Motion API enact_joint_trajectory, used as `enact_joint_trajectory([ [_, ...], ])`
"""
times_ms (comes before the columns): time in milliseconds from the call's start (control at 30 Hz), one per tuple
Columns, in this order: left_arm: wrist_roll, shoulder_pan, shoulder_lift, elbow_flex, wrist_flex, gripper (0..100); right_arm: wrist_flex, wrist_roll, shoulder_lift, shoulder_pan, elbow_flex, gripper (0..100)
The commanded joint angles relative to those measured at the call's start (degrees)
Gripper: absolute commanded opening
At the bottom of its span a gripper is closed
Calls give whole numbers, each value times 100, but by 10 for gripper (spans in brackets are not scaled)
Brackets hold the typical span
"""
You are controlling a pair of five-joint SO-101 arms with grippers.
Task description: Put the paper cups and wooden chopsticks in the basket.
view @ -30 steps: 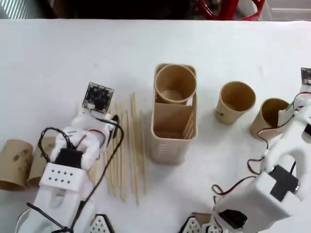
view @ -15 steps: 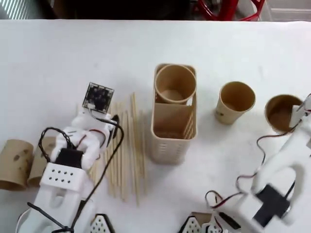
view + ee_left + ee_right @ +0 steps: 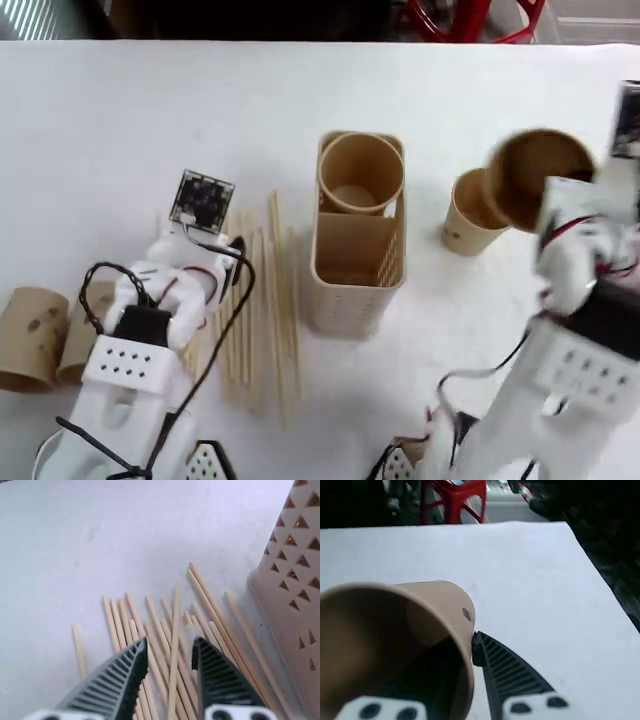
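High view: I saw a paper cup [image 3: 540, 178] held in the right gripper [image 3: 555, 205] over the right side of the white table [image 3: 150, 110], its open mouth tilted up toward the camera. In the right wrist view that claw was clamped on the cup's wall at the rim. One ribbed finger [image 3: 505, 675] pressed the outside, and the other sat in shadow inside the cup.

A second cup [image 3: 462, 218] stood upright on the table, partly hidden behind the held one. To its left stood the basket [image 3: 357, 270], a tall beige bin with two compartments. A third cup [image 3: 360, 172] sat upright in the compartment farther from the arms.

The wooden chopsticks [image 3: 265, 300] lay flat in a loose bundle on the table, just beside the basket's left wall. In the left wrist view the left gripper [image 3: 170, 652] hung low over them with its jaws apart, and one stick ran up the gap between them.

At the table's left edge, two more cups [image 3: 35, 338] lay on their sides, next to each other and beside the left arm.
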Motion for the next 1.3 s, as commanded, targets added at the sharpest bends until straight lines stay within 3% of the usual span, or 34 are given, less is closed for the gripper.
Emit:
enact_joint_trajectory([
  [0, -35, -4, 22, -26, -9, 155, -110, -492, -567, -1174, -264, 17],
  [167, -35, -4, 13, -26, -9, 155, -541, -870, -734, -2818, -176, 17],
  [300, -35, -4, 4, -26, -9, 155, -558, -888, -470, -3451, 53, 17],
  [633, -35, -4, -4, -26, -9, 155, -558, -1240, 154, -2835, 299, 18],
  [900, -35, -4, -13, -26, -9, 155, -567, -1231, 233, -2782, 862, 18],
  [1100, -35, -4, -13, -26, -9, 155, -1200, -1231, 189, -2765, 1231, 19],
  [1167, -35, -4, -13, -26, -9, 155, -1200, -1222, 189, -2774, 1240, 47],
  [1267, -35, -4, -13, -26, -9, 155, -1200, -1240, 189, -2782, 1240, 186],
])
